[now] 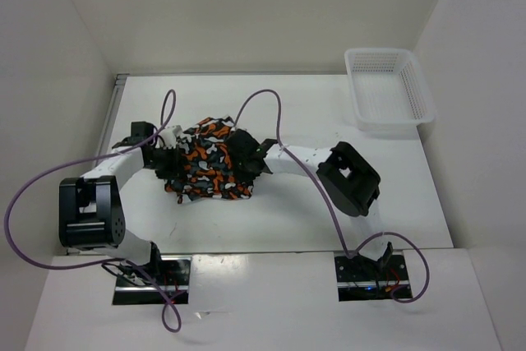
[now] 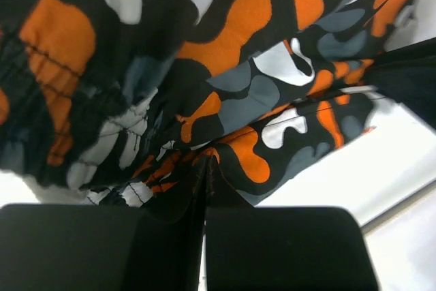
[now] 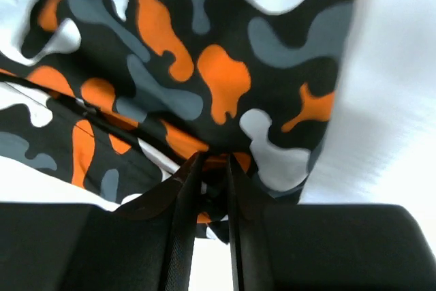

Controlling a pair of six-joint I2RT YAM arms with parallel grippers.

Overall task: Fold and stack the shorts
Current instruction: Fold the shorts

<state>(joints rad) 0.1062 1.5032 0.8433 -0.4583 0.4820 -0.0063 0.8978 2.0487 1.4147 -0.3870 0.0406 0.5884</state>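
Observation:
The camouflage shorts (image 1: 209,162) lie bunched in the middle of the table, between both arms. My left gripper (image 1: 164,158) is at their left edge and is shut on the fabric; in the left wrist view the shorts (image 2: 225,86) fill the frame and the left gripper (image 2: 206,165) pinches a hem. My right gripper (image 1: 246,158) is at their right edge. In the right wrist view the right gripper (image 3: 212,168) is part open, with a fold of the shorts (image 3: 204,66) between its fingers.
A white mesh basket (image 1: 388,88) stands at the back right of the table. White walls close in the left, back and right sides. Purple cables loop over both arms.

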